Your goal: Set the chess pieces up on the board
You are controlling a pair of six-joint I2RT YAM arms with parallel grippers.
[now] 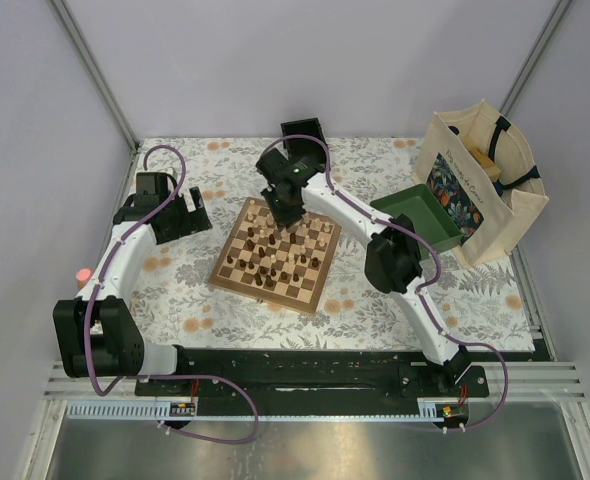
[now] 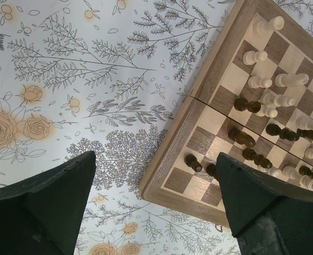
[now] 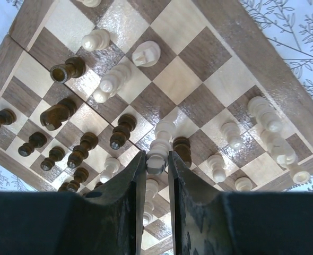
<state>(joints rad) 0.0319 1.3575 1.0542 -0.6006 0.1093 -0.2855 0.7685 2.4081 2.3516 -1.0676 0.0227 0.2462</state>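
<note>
The board (image 1: 221, 271) lies at the table's centre with cream and dark chess pieces (image 1: 275, 250) scattered over its squares, all of them upright. My right gripper (image 1: 281, 226) hangs over the board's far half. In the right wrist view its fingers (image 3: 157, 154) press on both sides of the head of a cream piece (image 3: 162, 139) that is being lifted off the board (image 3: 241, 42), right next to a dark piece (image 3: 182, 149). My left gripper (image 1: 189, 216) is wide open and holds nothing. It hovers (image 2: 155, 156) over the floral cloth beside the board's corner (image 2: 172, 154).
A green tray (image 1: 415, 215) and a printed tote bag (image 1: 480, 185) stand to the right of the board. A small black box (image 1: 303, 135) sits behind it. The table is covered with floral cloth (image 1: 175, 290) and walled at the back and sides.
</note>
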